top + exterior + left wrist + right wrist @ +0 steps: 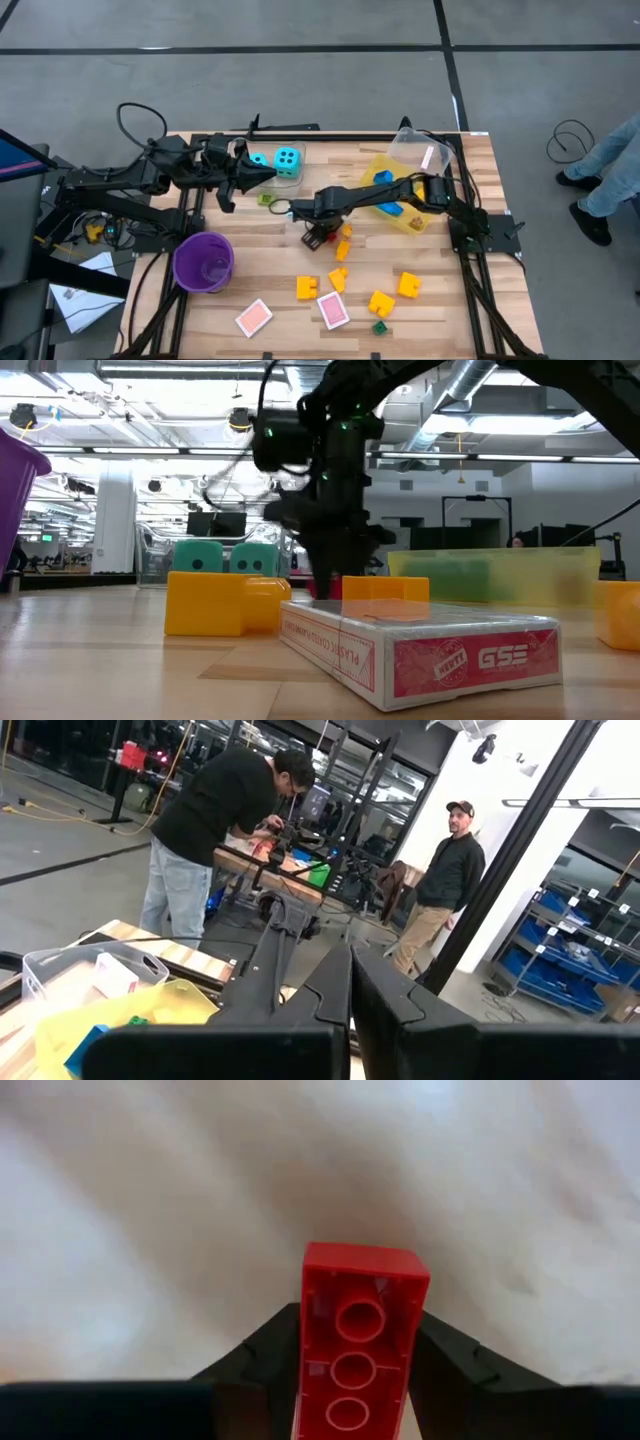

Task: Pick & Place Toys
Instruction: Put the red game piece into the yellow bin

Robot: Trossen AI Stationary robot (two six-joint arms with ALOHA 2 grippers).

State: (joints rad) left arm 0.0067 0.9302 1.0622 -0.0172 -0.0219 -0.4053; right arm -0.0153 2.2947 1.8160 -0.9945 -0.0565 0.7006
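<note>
The right gripper (350, 1380) pinches a red brick (358, 1350) near the yellow bin (425, 222). The left gripper (262, 175), pressed together, waits. Many toys remain outside the bin.

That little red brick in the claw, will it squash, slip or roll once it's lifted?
Probably not squash: the red brick looks like hard moulded plastic, keeping its shape between the right claw fingers. It seems hollow, with open tubes showing, so likely light. Its glossy sides might slip a little. Flat faces mean it should not roll, though standing on end it could tip.
</note>
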